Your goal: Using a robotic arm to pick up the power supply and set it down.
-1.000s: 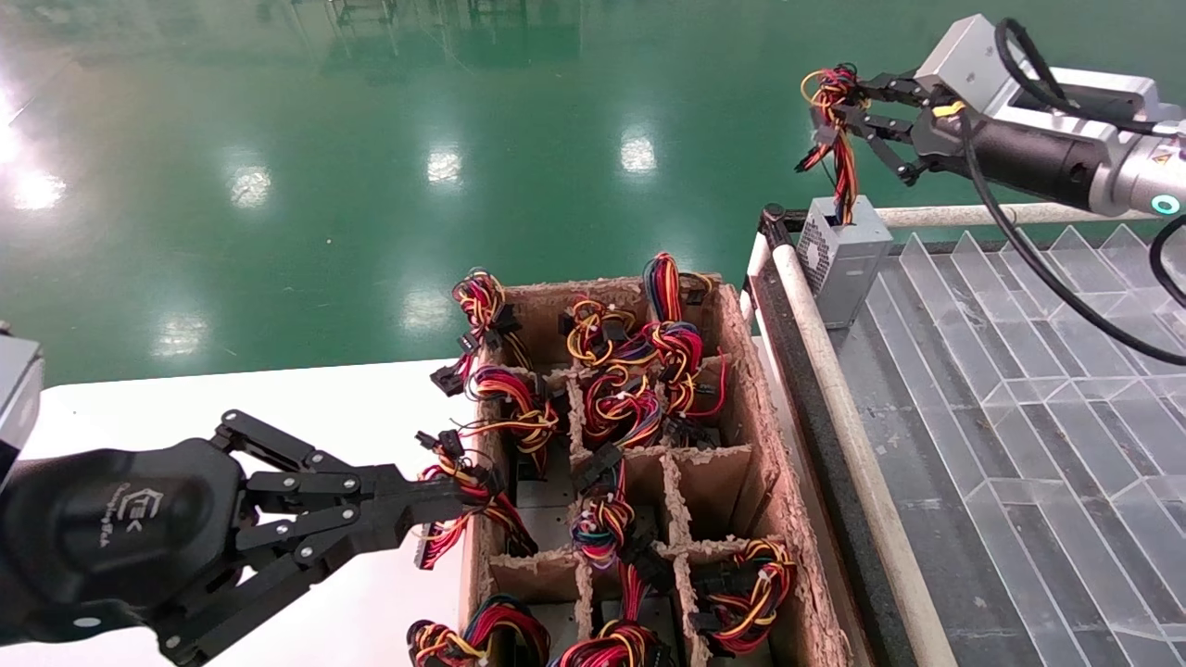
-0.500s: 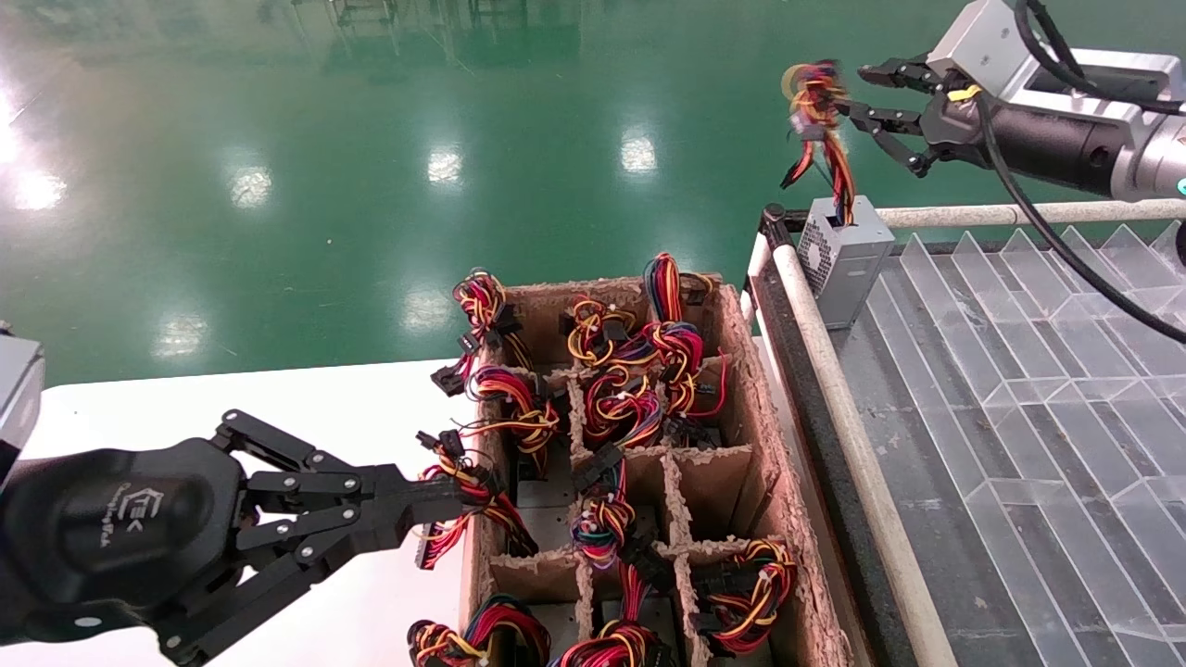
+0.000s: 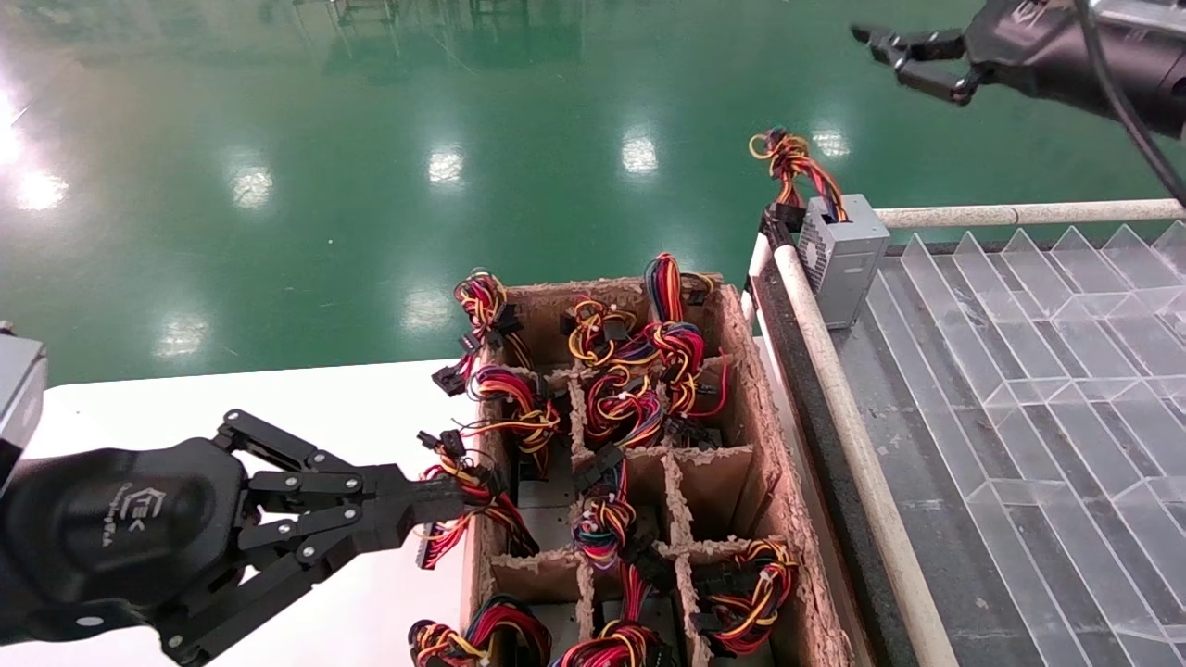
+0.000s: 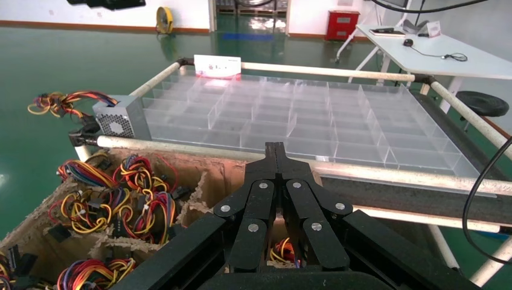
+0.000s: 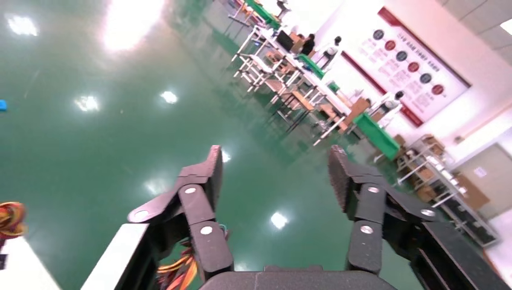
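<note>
Power supply (image 3: pixel 845 257) is sitting upright in the far corner cell of the clear divider tray (image 3: pixel 1038 371), right gripper (image 3: pixel 903 57) hovering above spread and empty, left gripper (image 3: pixel 435 505) idling pinched together beside the pulp carton (image 3: pixel 788 519); rigid, probably hefty metal box with floppy wire bundle (image 3: pixel 788 162), so gripping the casing looks safer.
</note>
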